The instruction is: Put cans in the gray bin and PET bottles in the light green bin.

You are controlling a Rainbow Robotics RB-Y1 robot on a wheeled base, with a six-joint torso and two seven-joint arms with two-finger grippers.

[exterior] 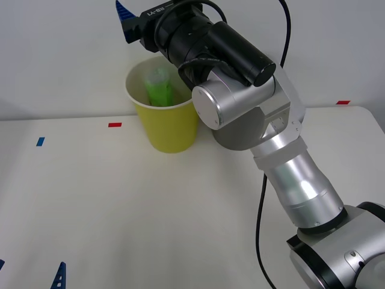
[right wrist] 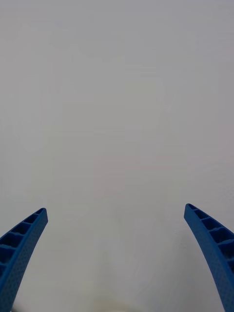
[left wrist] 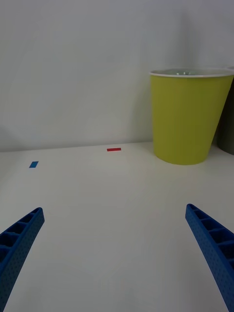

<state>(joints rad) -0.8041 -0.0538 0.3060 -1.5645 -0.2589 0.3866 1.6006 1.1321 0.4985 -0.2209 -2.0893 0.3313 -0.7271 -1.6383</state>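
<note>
The light green bin (exterior: 168, 129) stands at the back of the table, and a PET bottle (exterior: 158, 87) with a green label lies inside it. My right arm reaches above and behind the bin's rim; its gripper (right wrist: 115, 208) is open, holds nothing and faces the white wall, with one blue finger (exterior: 124, 12) showing. My left gripper (left wrist: 114, 208) is open and parked low near the table's front left corner (exterior: 29, 271), far from the light green bin (left wrist: 187, 117). A sliver of the gray bin (left wrist: 227, 134) shows beside the green one. Cans are out of view.
Red tape marks (exterior: 114, 124) (exterior: 342, 102) and a blue tape mark (exterior: 40, 141) lie on the white table. A white wall stands close behind the bins. A black cable (exterior: 260, 223) hangs along the right arm.
</note>
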